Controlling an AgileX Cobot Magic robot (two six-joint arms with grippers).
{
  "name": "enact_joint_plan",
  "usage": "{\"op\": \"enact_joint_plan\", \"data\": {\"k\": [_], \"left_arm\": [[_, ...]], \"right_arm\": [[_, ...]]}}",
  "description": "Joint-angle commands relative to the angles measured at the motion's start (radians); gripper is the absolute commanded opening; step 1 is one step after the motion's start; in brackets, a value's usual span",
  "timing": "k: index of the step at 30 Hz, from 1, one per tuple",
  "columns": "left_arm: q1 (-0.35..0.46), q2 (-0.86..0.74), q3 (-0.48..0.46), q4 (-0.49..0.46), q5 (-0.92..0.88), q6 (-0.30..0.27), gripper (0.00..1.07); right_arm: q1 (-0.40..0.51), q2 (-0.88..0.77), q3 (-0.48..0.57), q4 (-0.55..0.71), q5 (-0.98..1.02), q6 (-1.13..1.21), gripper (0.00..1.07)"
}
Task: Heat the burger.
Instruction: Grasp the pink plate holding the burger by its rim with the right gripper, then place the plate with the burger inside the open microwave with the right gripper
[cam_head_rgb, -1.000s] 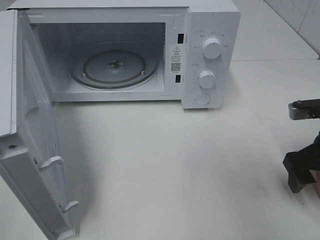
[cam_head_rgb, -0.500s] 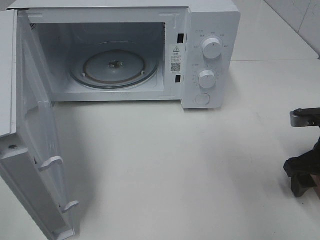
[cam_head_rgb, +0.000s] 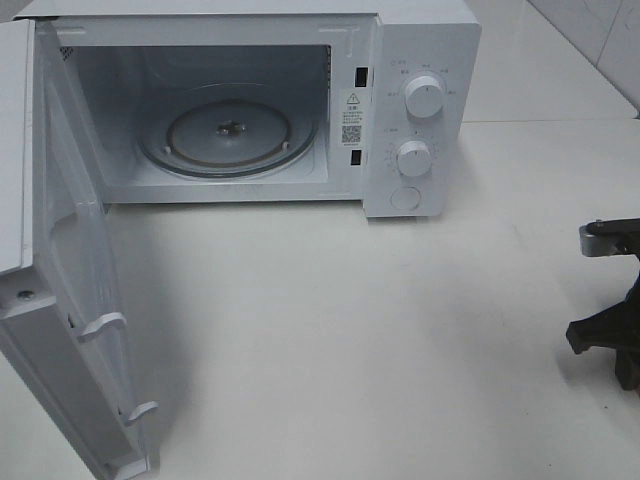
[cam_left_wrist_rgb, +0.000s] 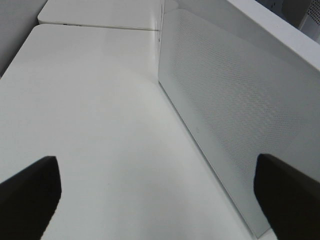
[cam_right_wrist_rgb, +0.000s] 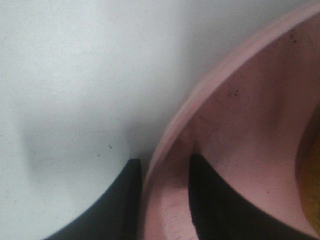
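Note:
In the right wrist view a pink plate (cam_right_wrist_rgb: 240, 115) fills one side, its rim standing between the two black fingers of my right gripper (cam_right_wrist_rgb: 165, 200), which is closing on that rim. A golden-brown sliver (cam_right_wrist_rgb: 311, 170) at the picture's edge seems to be the burger; the remainder is out of view. The exterior view shows only part of the right gripper (cam_head_rgb: 608, 340) at the table's right edge. My left gripper (cam_left_wrist_rgb: 160, 200) is open with nothing in it, beside the microwave door (cam_left_wrist_rgb: 235, 110).
The white microwave (cam_head_rgb: 420, 60) stands at the back with its door (cam_head_rgb: 60, 300) swung wide open to the left. Its glass turntable (cam_head_rgb: 228, 130) is bare. Two knobs (cam_head_rgb: 424, 98) sit on the right panel. White table (cam_head_rgb: 330, 320) spreads in front.
The right gripper has come down slightly toward the table, and its jaws have closed partway from wide open around the plate rim. The left arm has not moved.

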Motion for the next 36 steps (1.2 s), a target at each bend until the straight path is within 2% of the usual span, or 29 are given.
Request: {"op": "enact_joint_plan", "data": {"k": [1, 2, 4, 15, 23, 29, 36], "left_arm": [[0.002, -0.020, 0.002, -0.005, -0.003, 0.000, 0.98], [0.002, -0.020, 0.002, -0.005, -0.003, 0.000, 0.98], [0.002, -0.020, 0.002, -0.005, -0.003, 0.000, 0.98], [0.002, -0.020, 0.002, -0.005, -0.003, 0.000, 0.98], [0.002, -0.020, 0.002, -0.005, -0.003, 0.000, 0.98], [0.002, -0.020, 0.002, -0.005, -0.003, 0.000, 0.98], [0.002, -0.020, 0.002, -0.005, -0.003, 0.000, 0.98]], "right_arm": [[-0.003, 0.007, 0.004, -0.020, 0.000, 0.027, 0.14], [-0.003, 0.007, 0.004, -0.018, 0.004, 0.027, 0.04], [-0.003, 0.007, 0.004, -0.017, 0.004, 0.026, 0.00], [0.000, 0.006, 0.004, -0.015, 0.025, 0.039, 0.00], [0.023, -0.047, 0.004, -0.172, 0.100, 0.221, 0.00], [0.104, -0.106, 0.004, -0.286, 0.187, 0.351, 0.00], [0.167, -0.151, 0.004, -0.355, 0.255, 0.420, 0.00]]}}
